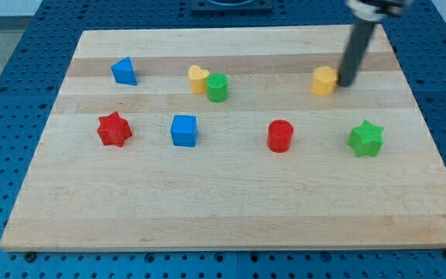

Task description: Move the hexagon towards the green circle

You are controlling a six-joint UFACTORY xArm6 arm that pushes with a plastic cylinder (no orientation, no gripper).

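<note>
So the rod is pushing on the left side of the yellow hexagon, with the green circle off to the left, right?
Not quite: my tip is at the right side of the yellow hexagon, as the camera view shows. The green circle is indeed off to the left.

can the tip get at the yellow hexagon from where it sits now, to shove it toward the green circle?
Probably yes. My tip sits just off the view's right of the yellow hexagon, nothing between them. The green circle lies toward the view's left, with open board along that line.
</note>
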